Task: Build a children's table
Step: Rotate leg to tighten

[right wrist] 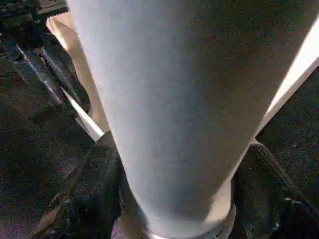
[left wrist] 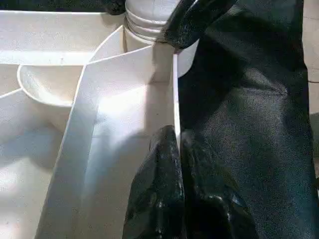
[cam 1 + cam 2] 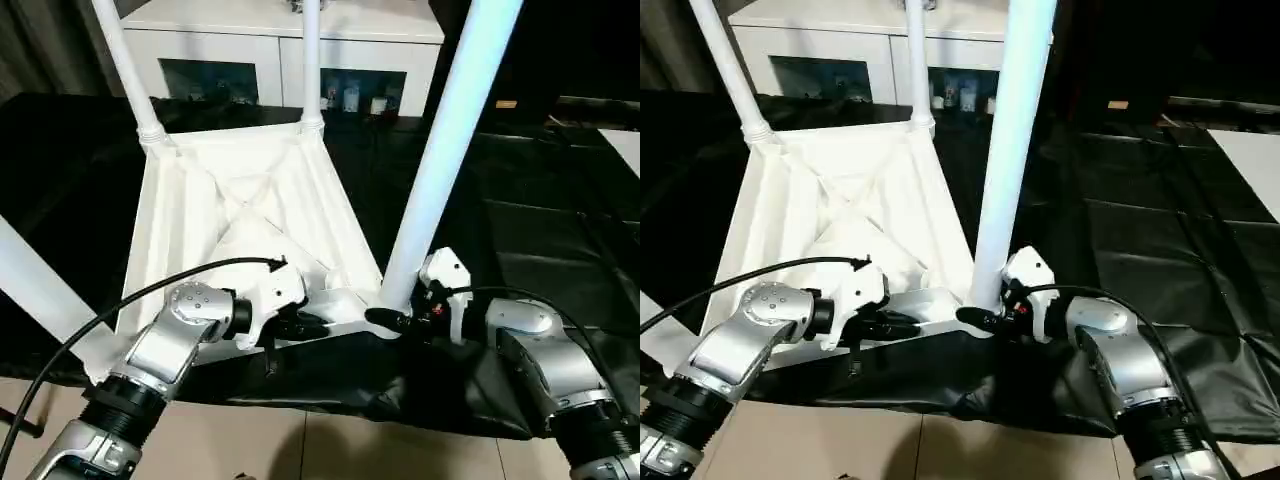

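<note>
The white tabletop [image 3: 250, 200] lies upside down on black sheeting, ribbed underside up. Two legs stand in its far corner sockets, one on the left [image 3: 125, 65] and one on the right [image 3: 311, 60]. A third leg [image 3: 40, 290] slants out at the near left corner. My left gripper [image 3: 305, 325] is shut on the tabletop's thin near rim [image 2: 175, 99], pinching it between both fingers [image 2: 159, 164]. My right gripper [image 3: 390, 320] is shut on the base of the near right leg [image 3: 445, 140], which stands upright in its corner socket, with fingers [image 1: 94, 194] on either side.
A white cabinet with glass doors [image 3: 250, 60] stands behind the tabletop. Black sheeting [image 3: 540, 230] covers the work surface to the right and hangs over the near edge above the tiled floor [image 3: 300, 440]. A flat white board [image 3: 625, 140] shows at the right edge.
</note>
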